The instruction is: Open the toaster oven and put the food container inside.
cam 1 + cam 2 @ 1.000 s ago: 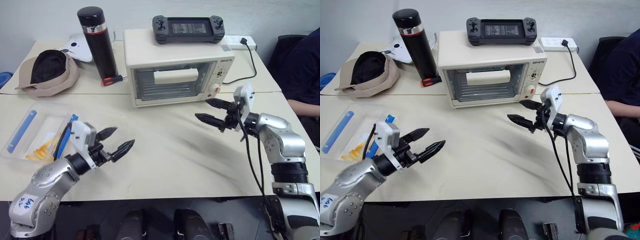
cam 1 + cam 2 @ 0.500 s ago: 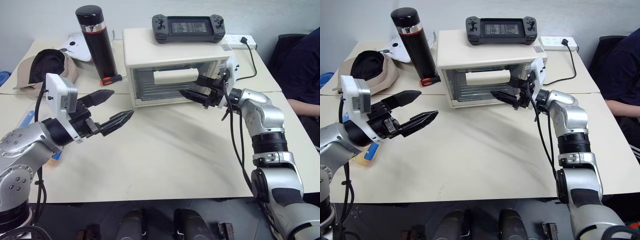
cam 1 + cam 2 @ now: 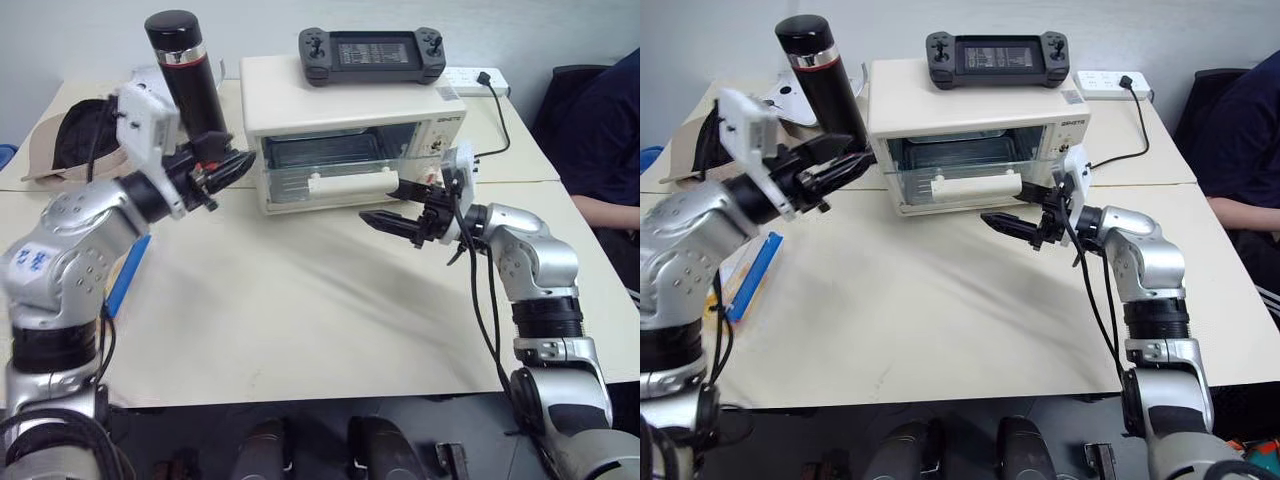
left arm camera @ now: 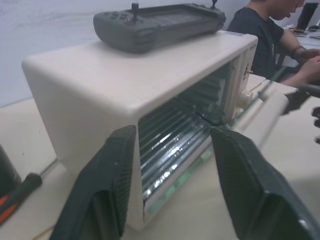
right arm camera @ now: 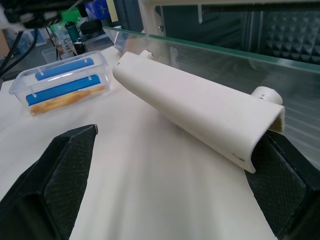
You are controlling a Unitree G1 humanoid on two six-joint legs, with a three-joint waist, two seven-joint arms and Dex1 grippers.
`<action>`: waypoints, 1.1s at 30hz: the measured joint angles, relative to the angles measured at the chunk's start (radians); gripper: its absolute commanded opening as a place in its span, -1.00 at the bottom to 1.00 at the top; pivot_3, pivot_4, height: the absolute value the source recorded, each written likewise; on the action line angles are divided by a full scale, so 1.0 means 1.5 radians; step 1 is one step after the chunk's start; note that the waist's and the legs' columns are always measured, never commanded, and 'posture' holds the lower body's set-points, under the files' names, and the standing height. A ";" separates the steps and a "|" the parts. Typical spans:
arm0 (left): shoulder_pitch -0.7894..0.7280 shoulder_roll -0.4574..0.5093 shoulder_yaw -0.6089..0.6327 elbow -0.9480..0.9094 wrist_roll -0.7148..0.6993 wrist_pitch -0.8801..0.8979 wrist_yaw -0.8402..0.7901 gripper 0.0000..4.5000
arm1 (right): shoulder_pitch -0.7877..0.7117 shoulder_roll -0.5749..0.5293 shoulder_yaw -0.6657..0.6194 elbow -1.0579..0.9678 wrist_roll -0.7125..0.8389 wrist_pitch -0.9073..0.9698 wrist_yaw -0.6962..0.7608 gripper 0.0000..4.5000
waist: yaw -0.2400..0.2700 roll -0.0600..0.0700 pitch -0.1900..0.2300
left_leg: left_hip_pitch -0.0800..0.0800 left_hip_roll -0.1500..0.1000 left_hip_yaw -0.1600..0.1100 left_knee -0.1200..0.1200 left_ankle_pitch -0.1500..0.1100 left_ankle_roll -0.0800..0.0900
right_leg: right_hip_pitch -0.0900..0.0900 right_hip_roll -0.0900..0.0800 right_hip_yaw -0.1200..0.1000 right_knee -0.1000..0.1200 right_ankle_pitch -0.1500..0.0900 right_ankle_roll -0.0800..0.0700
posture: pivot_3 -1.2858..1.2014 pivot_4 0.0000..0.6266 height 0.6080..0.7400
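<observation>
The cream-white toaster oven (image 3: 345, 95) stands at the table's middle back, its glass door tipped partway down. Its white handle bar (image 3: 350, 182) runs between the spread fingers of my right gripper (image 3: 380, 202), which is open; in the right wrist view the handle bar (image 5: 200, 112) reaches the right finger but not the left. My left gripper (image 3: 232, 170) hovers at the oven's front left corner, fingers apart either side of that corner (image 4: 125, 112), holding nothing. The food container (image 5: 62, 85), clear with blue clips, lies on the table at the left, mostly hidden behind my left arm (image 3: 125, 275).
A black thermos (image 3: 190, 75) stands right beside my left gripper. A dark game controller (image 3: 372, 50) lies on the oven's top. A tan cap (image 3: 75, 140) sits at the back left, a power strip (image 3: 470, 78) behind the oven, and a seated person (image 3: 600, 140) at the right edge.
My left arm rose and swung forward from the table's left to the oven's corner, and its fingers narrowed. The oven door has come partway down, with the handle at my right gripper.
</observation>
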 measured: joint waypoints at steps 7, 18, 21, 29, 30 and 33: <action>-0.097 -0.044 -0.088 0.151 0.080 -0.063 -0.123 -0.99 | 0.060 0.000 0.000 -0.072 0.016 0.026 -0.026 1.00 | 0.000 0.000 0.000 | -0.001 0.001 0.004 0.000 0.000 0.000 | -0.004 0.001 -0.001 0.002 0.000 0.000 | 0.03 -0.52 1.00; -0.119 -0.072 -0.210 0.242 0.208 -0.160 -0.312 -0.99 | 0.206 -0.076 -0.050 -0.236 0.052 0.061 -0.094 1.00 | 0.007 0.000 0.000 | -0.002 0.000 0.008 0.002 0.001 0.002 | -0.008 0.000 0.001 0.007 0.000 0.000 | 0.03 -0.52 1.00; -0.107 -0.067 -0.216 0.239 0.232 -0.182 -0.335 -0.99 | 0.304 -0.153 -0.101 -0.289 0.075 0.088 -0.079 1.00 | 0.018 0.000 0.000 | -0.001 0.000 0.008 0.002 0.001 0.002 | -0.008 -0.001 0.002 0.008 0.000 0.000 | 0.03 -0.52 1.00; 0.062 -0.003 -0.219 0.109 0.261 -0.181 -0.375 -0.99 | 0.363 -0.279 -0.240 -0.381 0.198 0.150 -0.027 1.00 | 0.014 -0.001 0.001 | 0.001 0.001 0.009 0.003 0.001 0.003 | -0.007 -0.002 0.008 0.007 0.000 0.000 | 0.03 -0.52 1.00; 0.072 -0.001 -0.217 0.102 0.262 -0.177 -0.372 -0.99 | 0.356 -0.282 -0.242 -0.380 0.202 0.152 -0.027 1.00 | 0.015 -0.001 0.001 | 0.000 0.001 0.009 0.003 0.001 0.003 | -0.007 -0.002 0.009 0.007 0.000 0.000 | 0.03 -0.52 1.00; 0.119 0.008 -0.188 0.056 0.264 -0.148 -0.334 -0.99 | 0.294 -0.285 -0.229 -0.350 0.217 0.155 -0.028 1.00 | 0.016 -0.001 0.001 | 0.000 0.001 0.008 0.003 0.000 0.003 | -0.007 -0.003 0.009 0.007 0.000 0.000 | 0.03 -0.52 1.00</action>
